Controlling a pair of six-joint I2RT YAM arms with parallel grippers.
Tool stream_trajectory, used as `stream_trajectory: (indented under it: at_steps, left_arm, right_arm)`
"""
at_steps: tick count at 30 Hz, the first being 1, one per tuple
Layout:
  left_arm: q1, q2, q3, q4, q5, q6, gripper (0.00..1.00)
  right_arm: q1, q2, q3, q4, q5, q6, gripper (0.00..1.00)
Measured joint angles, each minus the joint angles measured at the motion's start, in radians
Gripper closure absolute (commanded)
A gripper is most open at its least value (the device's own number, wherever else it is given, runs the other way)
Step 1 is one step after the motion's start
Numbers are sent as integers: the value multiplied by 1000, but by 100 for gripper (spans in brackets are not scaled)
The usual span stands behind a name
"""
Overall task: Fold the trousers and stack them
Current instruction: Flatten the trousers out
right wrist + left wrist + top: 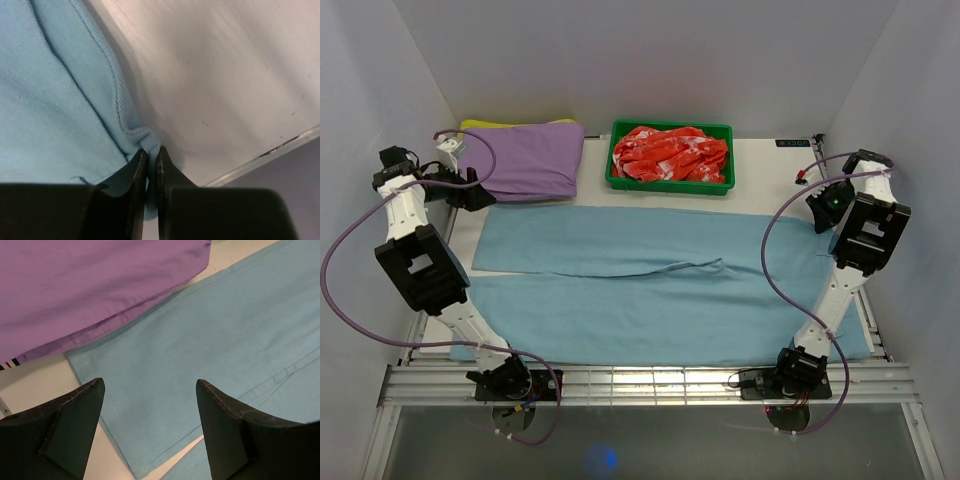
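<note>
The light sky-blue trousers (650, 290) lie flat across the table, legs running left, waist at the right. My left gripper (472, 190) is open and empty, hovering over the far leg's cuff end (150, 390) near the purple garment. My right gripper (825, 205) is shut on the trousers' waist corner; in the right wrist view the fingers (137, 170) pinch a bunched fold of blue cloth (50, 100) at the edge, just above the white tabletop (225, 75).
A folded purple garment (525, 160) lies at the back left on something yellow. A green bin (670, 180) holding red-and-white patterned cloth stands at the back centre. The table's right edge (265, 152) runs close to my right gripper. Walls enclose three sides.
</note>
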Motion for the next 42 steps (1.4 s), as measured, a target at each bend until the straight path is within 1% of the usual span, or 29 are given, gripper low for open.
stream_trajectory:
  at_steps: [2,6,10,13,17,26,29,36,42]
  left_arm:
    - [0,28,23,1,-8,21,15]
    - [0,91,66,11,-45,63,22]
    - [0,162,92,70,-85,56,26]
    - [0,209,74,167,-116,-8,27]
    - [-3,233,-7,316,-159,-116,27]
    - [-8,279,-137,590,-159,-334,26]
    - [-14,303,-142,661,-164,-391,27]
    - [-42,336,-141,755,-164,-440,32]
    - [-57,338,-146,766,-170,-435,43]
  right_arm:
    - [0,-17,-26,12,-6,-8,92]
    - [2,-101,-135,50,-13,-22,92]
    - [8,-179,-197,73,-17,-33,92]
    - [19,-209,-211,78,-17,-35,92]
    - [31,-212,-223,92,-11,-35,92]
    - [35,-212,-240,101,-5,-35,92]
    - [37,-212,-247,104,-5,-35,92]
    - [40,-212,-257,112,-2,-37,92]
    - [40,-212,-258,115,2,-37,92]
